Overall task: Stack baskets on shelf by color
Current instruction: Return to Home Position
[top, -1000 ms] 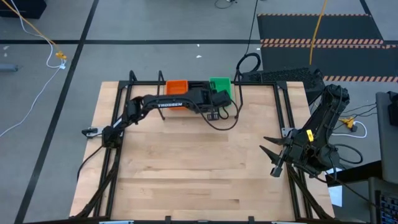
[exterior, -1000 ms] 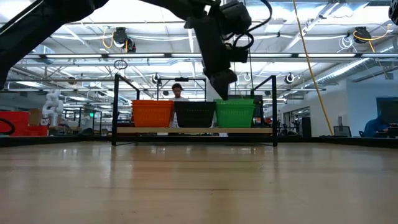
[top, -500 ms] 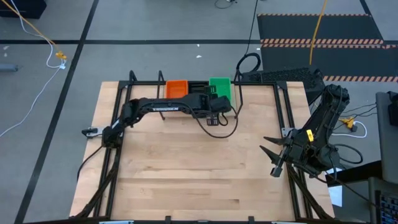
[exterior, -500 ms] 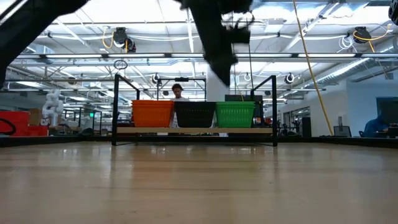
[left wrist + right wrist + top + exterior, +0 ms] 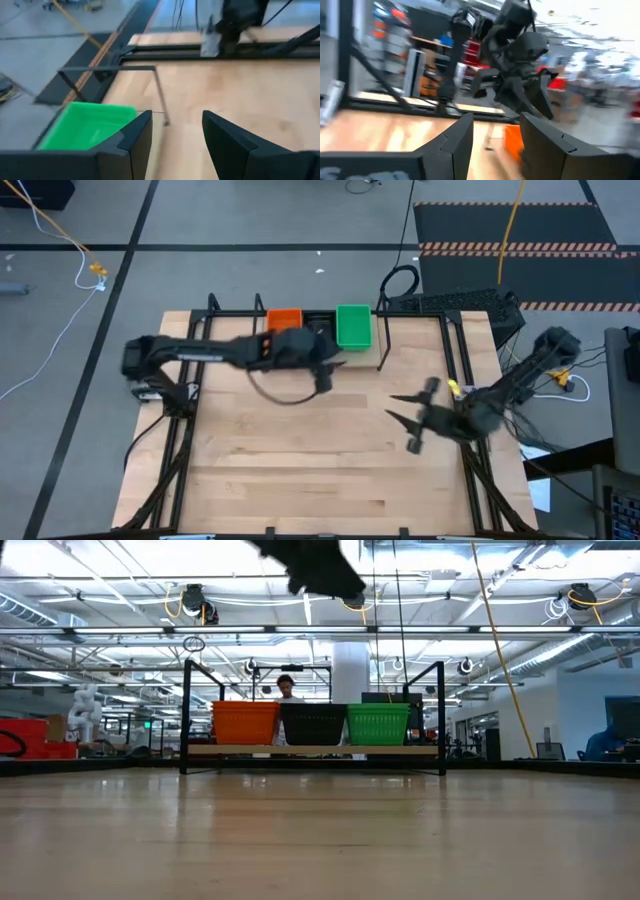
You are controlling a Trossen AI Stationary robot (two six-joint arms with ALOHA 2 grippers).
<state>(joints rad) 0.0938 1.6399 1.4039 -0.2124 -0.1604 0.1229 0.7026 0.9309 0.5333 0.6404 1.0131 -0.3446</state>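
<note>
On the black rod shelf at the table's far edge stand an orange basket, a black basket and a green basket, side by side on its rail. My left gripper hangs open above the table, just near of the shelf, holding nothing. Its wrist view shows the green basket beside its fingers and a shelf post. My right gripper is open and bare over the table's right half, pointing toward the left.
The wooden table has a black frame along its edges. A black cable loops down under the left arm. Beyond the far edge lie a dark floor mat and cords.
My left gripper has drawn back from the green basket, rising and going toward the table's near side, and has tipped closer to level. My right gripper has swung toward the table's middle. The baskets have stayed in place on the shelf.
</note>
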